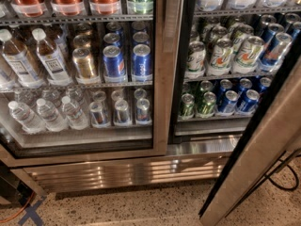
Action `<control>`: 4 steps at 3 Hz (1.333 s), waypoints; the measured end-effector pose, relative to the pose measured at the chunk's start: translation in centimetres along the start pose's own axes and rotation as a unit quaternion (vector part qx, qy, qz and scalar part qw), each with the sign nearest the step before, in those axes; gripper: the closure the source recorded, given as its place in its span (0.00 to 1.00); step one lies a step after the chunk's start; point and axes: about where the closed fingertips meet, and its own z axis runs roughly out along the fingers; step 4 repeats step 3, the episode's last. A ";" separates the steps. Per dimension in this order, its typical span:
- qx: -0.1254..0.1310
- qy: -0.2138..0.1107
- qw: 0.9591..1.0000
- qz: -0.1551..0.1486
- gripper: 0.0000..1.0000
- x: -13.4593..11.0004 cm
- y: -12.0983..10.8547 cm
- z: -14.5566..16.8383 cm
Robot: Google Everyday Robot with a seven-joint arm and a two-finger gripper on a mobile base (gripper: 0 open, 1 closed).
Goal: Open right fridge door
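Note:
The right fridge door [263,145] stands swung open toward me at the right edge of the camera view. I see it nearly edge-on, as a slanted brushed-steel frame with a black gasket rim. Behind it the right compartment is uncovered, with green-and-white cans [221,55] on the upper shelf and blue cans [247,100] on the lower one. The gripper is out of view.
The left glass door [162,69] is closed over bottles, cans and water bottles [47,114]. A steel grille [122,173] runs along the fridge base above the speckled floor. A black cable [287,182] loops on the floor at the right. Blue tape and an orange cord [28,211] lie at the bottom left.

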 end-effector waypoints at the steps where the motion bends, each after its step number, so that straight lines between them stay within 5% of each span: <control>1: 0.093 -0.001 0.996 -0.005 0.00 0.6 -3.5 -3.7; 2: 0.114 -0.007 0.993 -0.013 0.00 1.2 -4.5 -5.1; 4: 0.114 -0.007 0.993 -0.013 0.00 1.2 -4.5 -5.1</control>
